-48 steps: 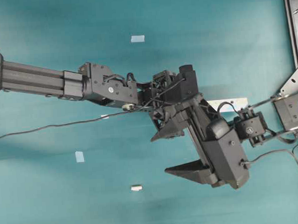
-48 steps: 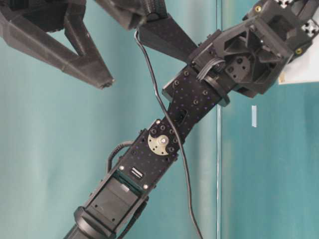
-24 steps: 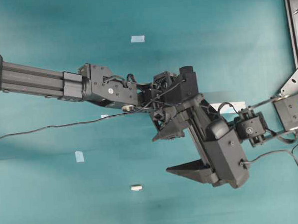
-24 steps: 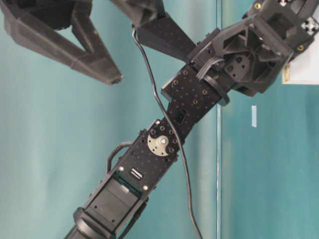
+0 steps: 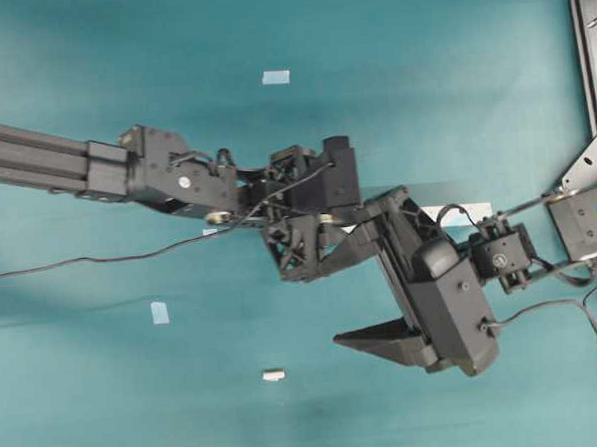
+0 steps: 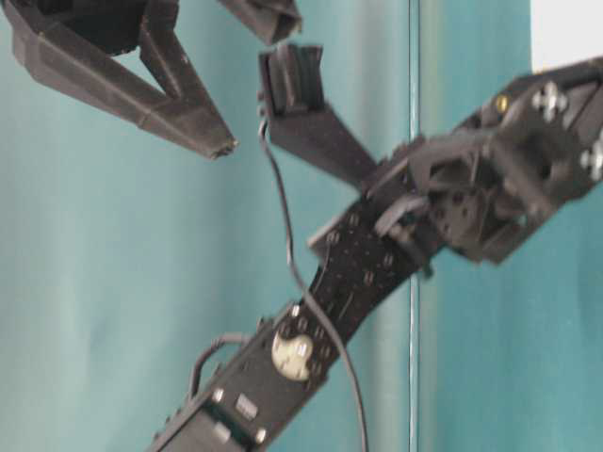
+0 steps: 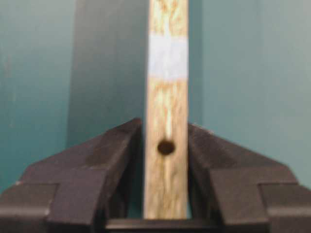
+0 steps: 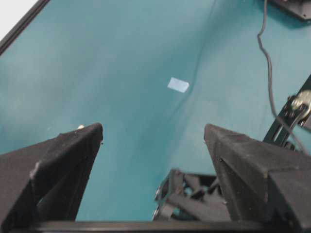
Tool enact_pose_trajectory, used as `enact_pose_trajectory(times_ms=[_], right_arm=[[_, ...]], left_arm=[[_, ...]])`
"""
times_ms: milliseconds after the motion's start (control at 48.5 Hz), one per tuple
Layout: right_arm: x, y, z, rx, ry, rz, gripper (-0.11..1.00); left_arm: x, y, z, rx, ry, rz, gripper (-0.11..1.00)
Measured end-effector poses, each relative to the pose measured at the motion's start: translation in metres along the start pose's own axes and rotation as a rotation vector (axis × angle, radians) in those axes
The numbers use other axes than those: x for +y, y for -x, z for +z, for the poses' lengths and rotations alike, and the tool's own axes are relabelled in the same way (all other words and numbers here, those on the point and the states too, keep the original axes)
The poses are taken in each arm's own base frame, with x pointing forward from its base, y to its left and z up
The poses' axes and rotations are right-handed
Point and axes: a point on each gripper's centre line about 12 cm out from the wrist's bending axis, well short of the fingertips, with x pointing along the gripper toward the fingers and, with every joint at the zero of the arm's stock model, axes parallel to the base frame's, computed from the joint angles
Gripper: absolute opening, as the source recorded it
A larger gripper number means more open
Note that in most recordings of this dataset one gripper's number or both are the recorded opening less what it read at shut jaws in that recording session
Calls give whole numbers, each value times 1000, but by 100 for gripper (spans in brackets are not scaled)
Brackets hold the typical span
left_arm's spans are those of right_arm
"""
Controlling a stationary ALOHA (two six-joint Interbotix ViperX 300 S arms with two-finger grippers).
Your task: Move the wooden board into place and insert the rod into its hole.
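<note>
In the left wrist view the wooden board [image 7: 166, 97] runs straight up the middle, pale and grainy, with a light blue patch [image 7: 167, 57]. Its dark hole [image 7: 166, 147] lies level with the fingertips. My left gripper [image 7: 165, 126] is slightly open around the board's two long edges. From overhead only the board's right end [image 5: 465, 213] shows, behind the right arm. The rod [image 5: 273, 375] lies alone on the teal mat, toward the front. It peeks past my right gripper's left fingertip as a cream speck [image 8: 80, 127]. My right gripper [image 8: 153, 131] hangs open and empty above the mat [image 5: 331, 304].
Pale blue tape squares lie on the mat at the back [image 5: 276, 77] and to the left [image 5: 160, 312]; one shows in the right wrist view [image 8: 178, 85]. A black cable [image 5: 80, 261] trails left. A dark frame [image 5: 582, 48] borders the mat's right edge.
My left arm and wrist have drawn back to the left and are blurred in the table-level view. The right arm has stayed where it was, jaws still wide.
</note>
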Motion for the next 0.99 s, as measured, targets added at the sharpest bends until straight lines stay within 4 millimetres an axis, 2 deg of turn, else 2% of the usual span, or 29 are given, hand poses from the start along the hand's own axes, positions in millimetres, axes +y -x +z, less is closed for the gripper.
enact_pose_trajectory(times_ms=[248,495,619,825,991], right_arm=[[0,0,-3,9,2,1,99],[1,-2,-8,29,0,2,99],[1,-5,-13,67,-19,4,99],[2,-14,-14,161,-94,0,98],[6,-29,-16,272,-171,-6,98]], left_arm=[[-3,17,-9,-27,-4,-3,35],[-8,18,-18,-100,-11,-9,35],[-16,14,-21,-166,-26,-21,35],[-15,-2,-36,-215,-27,-17,35],[-14,-6,-41,-223,-50,-13,35]])
